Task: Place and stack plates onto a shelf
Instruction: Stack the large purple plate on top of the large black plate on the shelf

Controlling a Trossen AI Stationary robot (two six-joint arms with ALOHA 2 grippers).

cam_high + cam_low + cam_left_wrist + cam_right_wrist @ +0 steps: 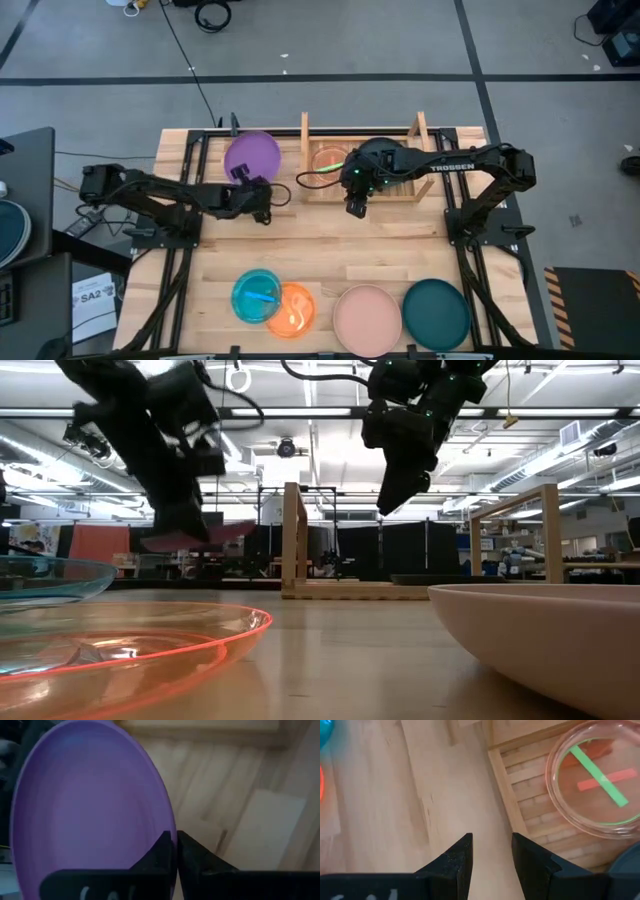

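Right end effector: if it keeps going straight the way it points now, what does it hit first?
Probably bare tabletop. The right end effector, fingers apart and empty, aims at planks just beside the shelf. The translucent plate lies off to one side. Depth is unclear.

Purple plate (90, 805): opaque plastic, smooth, soft sheen. Orange plate (120, 650): translucent glossy plastic (rim catching light); blue plate (256, 295) likewise translucent. Pink plate (545, 635): opaque, matt. Teal plate (437, 313): opaque, smooth. Shelf (520, 785): pale unfinished slatted wood. Table (395, 810): light planks, visible grain. Left gripper (176, 851) fingers: matt black plastic.
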